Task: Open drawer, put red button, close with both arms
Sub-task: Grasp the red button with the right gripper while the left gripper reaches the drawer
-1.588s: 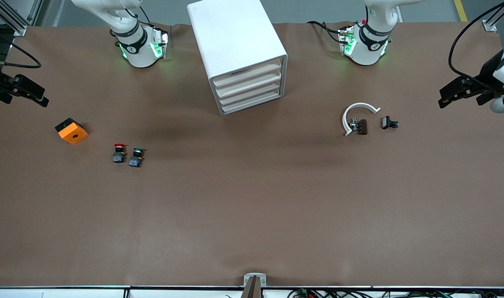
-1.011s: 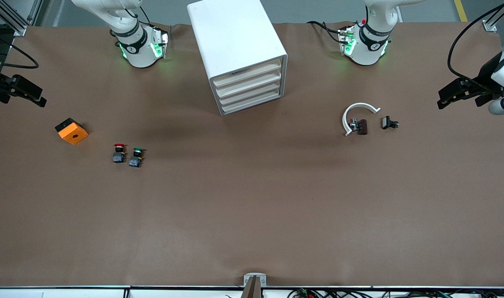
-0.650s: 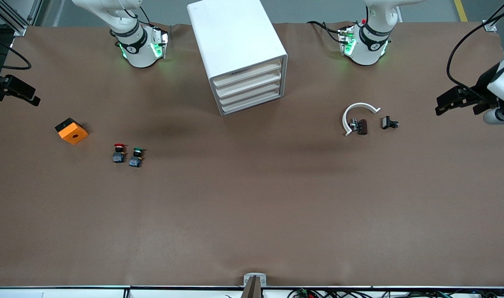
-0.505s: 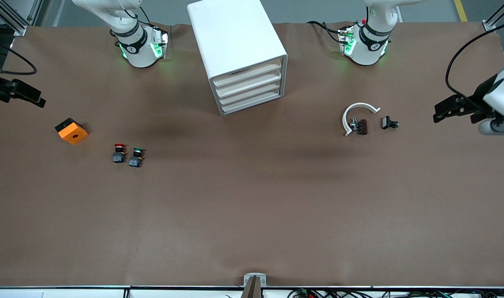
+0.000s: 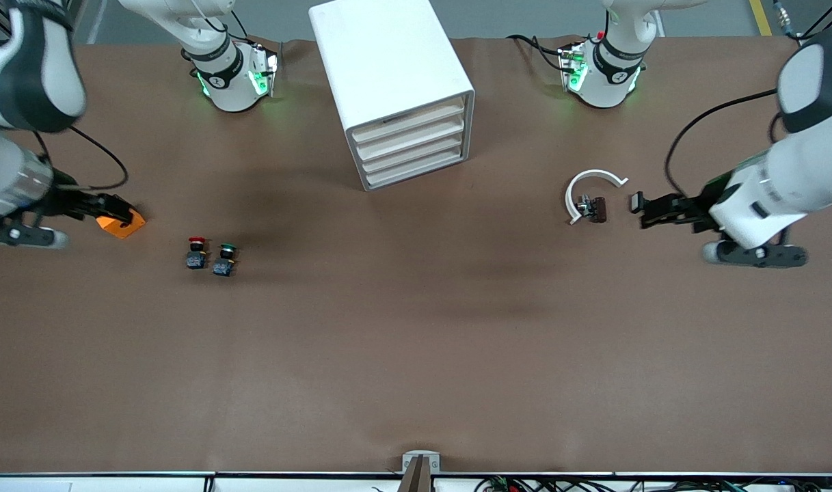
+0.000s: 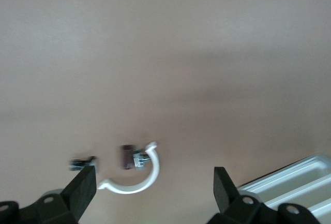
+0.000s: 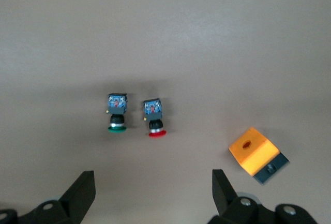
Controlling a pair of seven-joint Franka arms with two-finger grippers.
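Right gripper (image 5: 118,208) over orange block (image 5: 125,223), jaws wide, empty. Left gripper (image 5: 651,210) over small black part (image 5: 636,201), jaws wide. Red button (image 5: 196,252) untouched.

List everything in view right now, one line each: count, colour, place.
White four-drawer cabinet: 1, white, drawers all shut, between the two arm bases.
Red-capped push-button switch: 1, red cap on black and blue-grey body, toward the right arm's end.
Green-capped push-button switch: 1, green cap, beside the red one.
Orange block: 1, orange with black base, partly under the right gripper.
White curved clip: 1, white, toward the left arm's end.
Small dark brown part: 1, inside the clip's curve.
Small black part: 1, black, beside the clip.
Brown table: 1.
Right gripper: black, open, over the orange block.
Left gripper: black, open, over the small black part.
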